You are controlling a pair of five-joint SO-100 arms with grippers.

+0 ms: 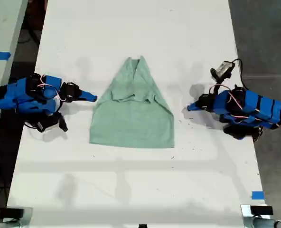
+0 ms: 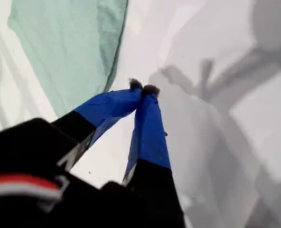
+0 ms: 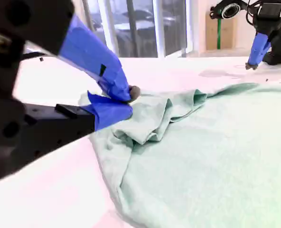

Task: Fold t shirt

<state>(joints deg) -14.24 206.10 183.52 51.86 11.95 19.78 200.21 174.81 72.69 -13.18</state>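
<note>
Here we are: the pale mint-green wrinkled fabric t shirt [image 1: 133,114] lies mid-way along the white table [image 1: 131,190], sides already turned in, tapering to a narrow top. My first gripper [image 2: 144,88] sits at the exterior view's right, jaws pressed together, clear of the cloth. My second gripper [image 3: 127,100], at the exterior view's left, is right by the bunched edge, jaws together too, probably holding nothing, though that's hard to see. Next comes the lengthwise fold, I'd say: both must open and pinch an end.
</note>
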